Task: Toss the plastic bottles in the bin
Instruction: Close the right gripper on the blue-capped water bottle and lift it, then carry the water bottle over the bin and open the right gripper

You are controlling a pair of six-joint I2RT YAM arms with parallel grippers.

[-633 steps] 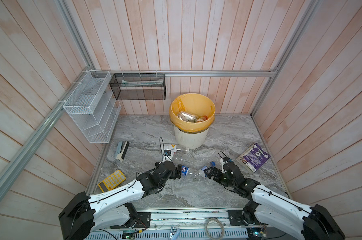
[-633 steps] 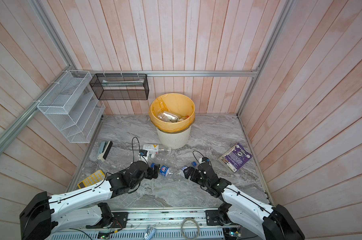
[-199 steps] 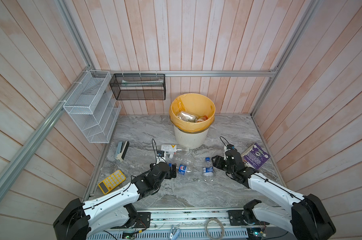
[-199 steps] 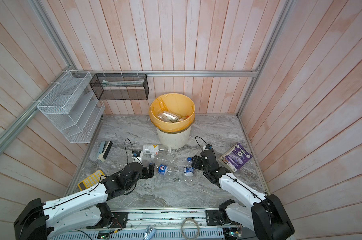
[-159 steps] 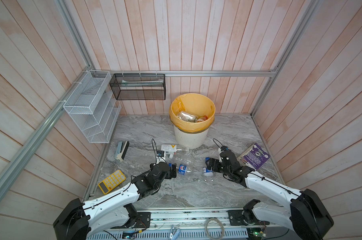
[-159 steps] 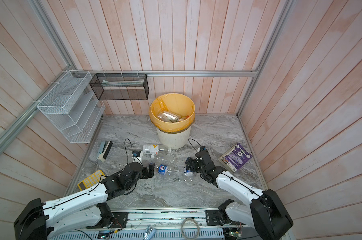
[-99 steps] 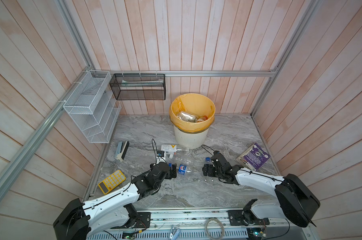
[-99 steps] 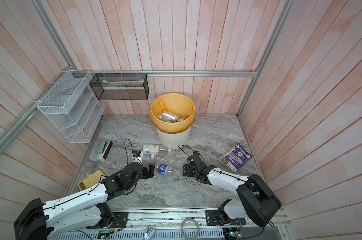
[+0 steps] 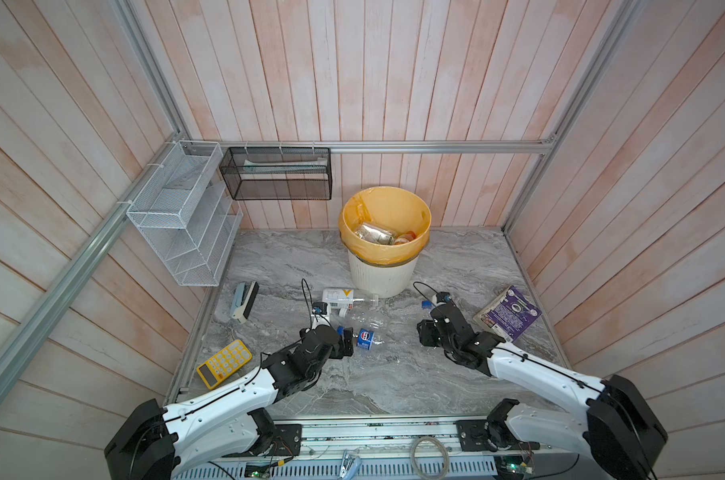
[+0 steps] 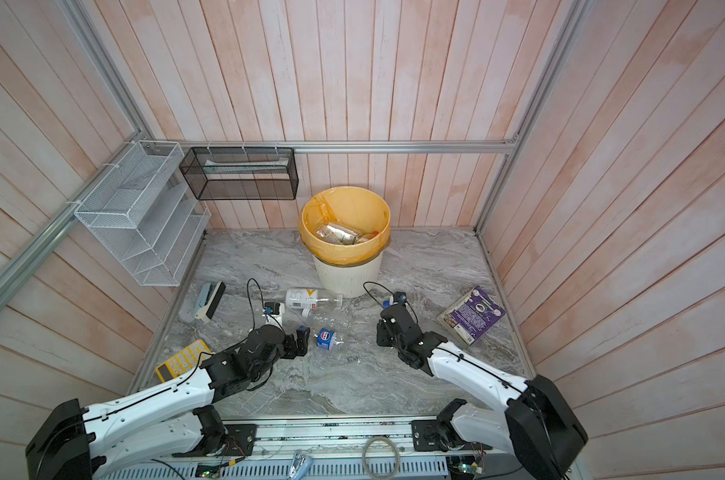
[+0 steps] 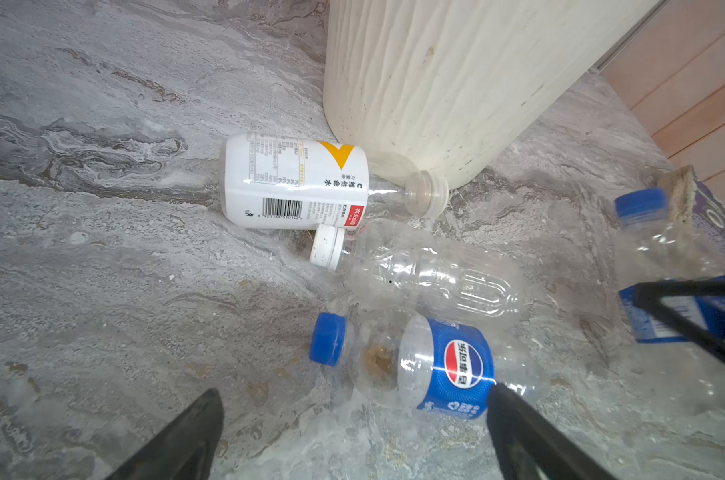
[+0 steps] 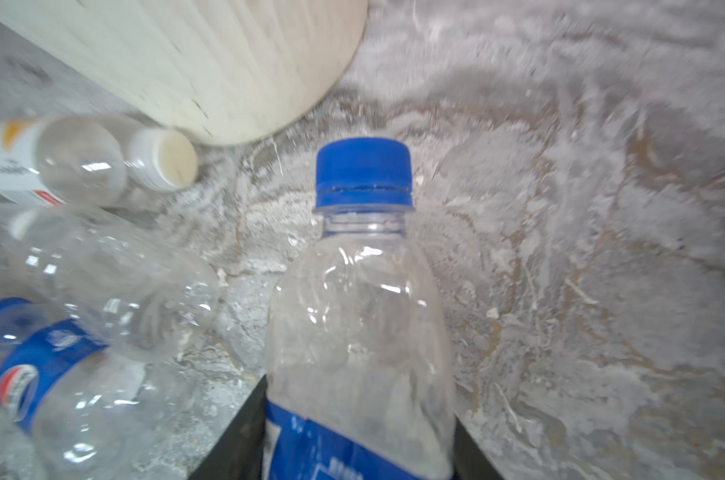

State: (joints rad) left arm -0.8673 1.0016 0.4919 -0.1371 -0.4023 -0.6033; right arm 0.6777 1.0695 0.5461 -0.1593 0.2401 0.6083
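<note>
My right gripper (image 12: 358, 436) is shut on a clear bottle with a blue cap and blue label (image 12: 361, 299); in a top view its cap (image 9: 425, 304) shows just beyond the gripper (image 9: 429, 328). My left gripper (image 11: 352, 415) stands open low over the floor, one finger (image 11: 519, 432) against the blue label of a lying Pepsi bottle (image 11: 448, 365). Past it lie a clear white-capped bottle (image 11: 427, 278) and a white-labelled bottle (image 11: 294, 183), the latter at the foot of the bin (image 9: 383, 270). Several bottles lie inside the bin's yellow bag.
A purple book (image 9: 508, 311) lies right of my right arm. A yellow calculator (image 9: 224, 363) and a stapler (image 9: 241, 300) sit at the left edge. A white wire rack (image 9: 182, 216) and black mesh basket (image 9: 275, 178) hang on the walls.
My right gripper reached left to the lying blue-capped bottle and shut on it. The left arm has drawn back a little to the left, open beside the Pepsi bottle.
</note>
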